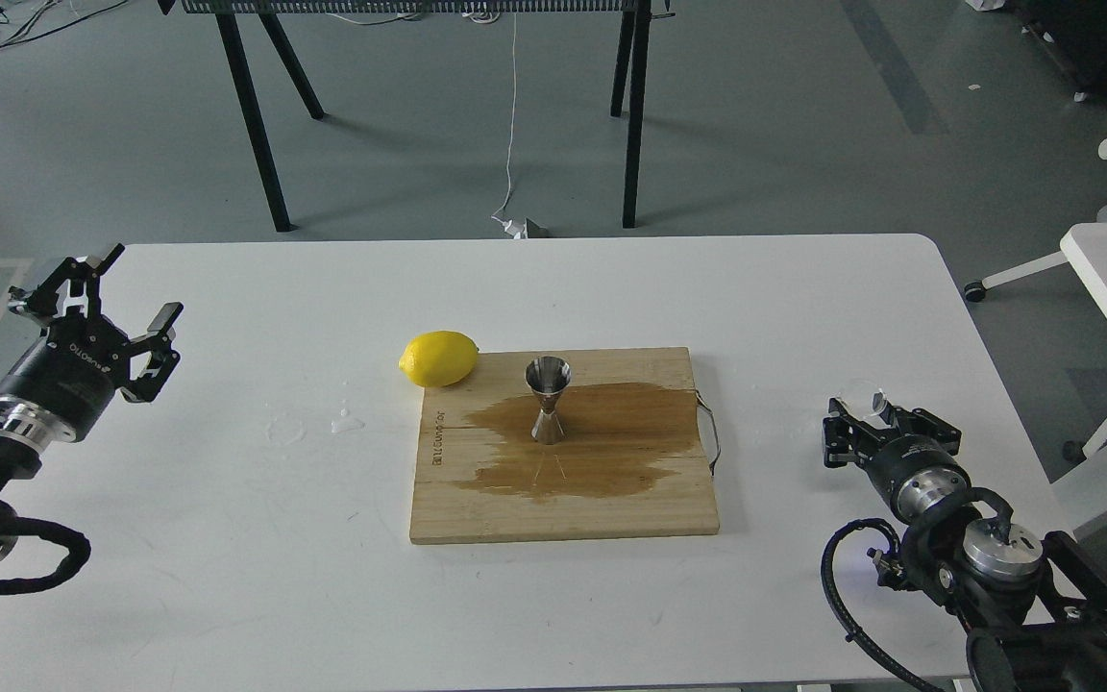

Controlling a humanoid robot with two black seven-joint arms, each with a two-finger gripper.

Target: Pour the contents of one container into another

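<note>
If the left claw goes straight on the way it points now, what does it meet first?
Probably nothing: the open left claw points up and away over the bare white table, passing behind the lemon. Depth is unclear.

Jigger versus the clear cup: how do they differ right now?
The jigger is shiny steel and hourglass-shaped; the clear cup is see-through and hard to make out. The jigger stands upright, free, on the wet cutting board; the cup sits at the right gripper, off the board. Both are small.
</note>
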